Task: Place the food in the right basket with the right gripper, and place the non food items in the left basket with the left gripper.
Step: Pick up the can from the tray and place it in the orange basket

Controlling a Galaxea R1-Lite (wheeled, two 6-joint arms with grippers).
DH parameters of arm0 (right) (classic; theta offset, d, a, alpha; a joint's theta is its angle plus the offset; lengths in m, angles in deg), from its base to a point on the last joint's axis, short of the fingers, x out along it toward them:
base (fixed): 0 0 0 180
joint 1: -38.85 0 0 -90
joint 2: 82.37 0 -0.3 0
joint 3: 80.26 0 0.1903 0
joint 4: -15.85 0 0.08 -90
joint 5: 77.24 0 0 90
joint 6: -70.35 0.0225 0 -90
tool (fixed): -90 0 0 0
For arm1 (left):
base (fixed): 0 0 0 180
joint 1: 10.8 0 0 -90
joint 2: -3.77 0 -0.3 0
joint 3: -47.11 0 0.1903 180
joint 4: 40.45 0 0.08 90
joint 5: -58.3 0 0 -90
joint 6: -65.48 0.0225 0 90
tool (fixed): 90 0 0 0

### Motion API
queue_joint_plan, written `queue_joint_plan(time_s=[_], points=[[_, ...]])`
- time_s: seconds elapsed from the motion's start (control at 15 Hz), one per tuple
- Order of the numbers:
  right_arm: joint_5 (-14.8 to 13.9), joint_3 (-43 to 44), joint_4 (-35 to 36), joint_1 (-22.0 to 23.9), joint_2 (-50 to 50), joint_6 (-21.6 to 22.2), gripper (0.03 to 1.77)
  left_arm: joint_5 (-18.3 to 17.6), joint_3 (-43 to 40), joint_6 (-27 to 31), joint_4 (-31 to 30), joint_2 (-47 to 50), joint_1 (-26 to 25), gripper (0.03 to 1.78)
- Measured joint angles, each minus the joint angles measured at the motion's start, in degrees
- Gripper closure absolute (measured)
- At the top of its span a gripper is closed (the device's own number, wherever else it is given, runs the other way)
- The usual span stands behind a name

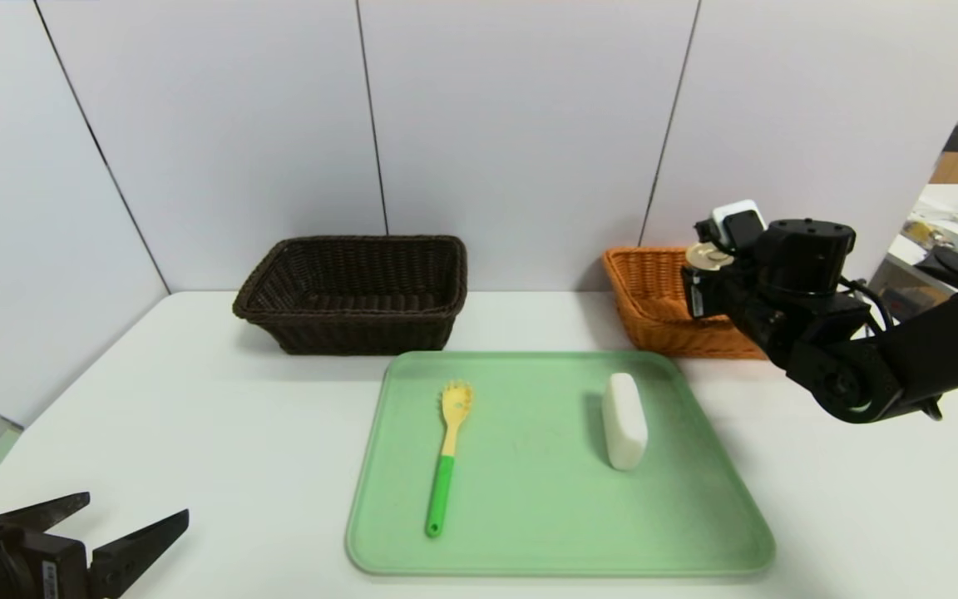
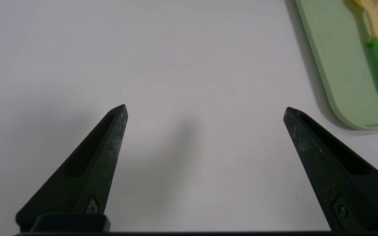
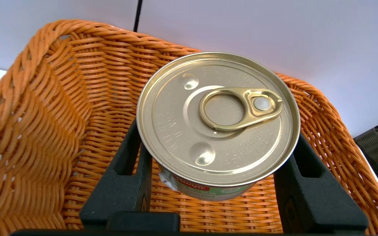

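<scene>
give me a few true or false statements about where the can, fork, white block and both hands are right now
1. The right hand grips the tin can over the orange basket. True.
2. The pasta fork lies in the dark brown basket. False: it lies on the green tray.
3. The left hand is open and holds nothing. True.
4. The white block sits on the bare table. False: it is on the tray, to the right of the fork.
5. The can's pull-tab lid faces up. True.
</scene>
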Motion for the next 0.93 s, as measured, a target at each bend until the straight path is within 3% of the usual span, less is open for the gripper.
queue_joint_plan(time_s=[0.27, 0.93], points=[[-0.06, 0.4, -0.77, 0.05, 1.1, -0.17, 0.81, 0.0, -0.1, -0.02, 0.01, -0.17, 0.0, 0.12], [-1.44, 2.11, -16.79, 0.0, 6.44, 0.38, 0.81, 0.0, -0.46, 0.0, 0.09, -0.16, 0.09, 0.12]])
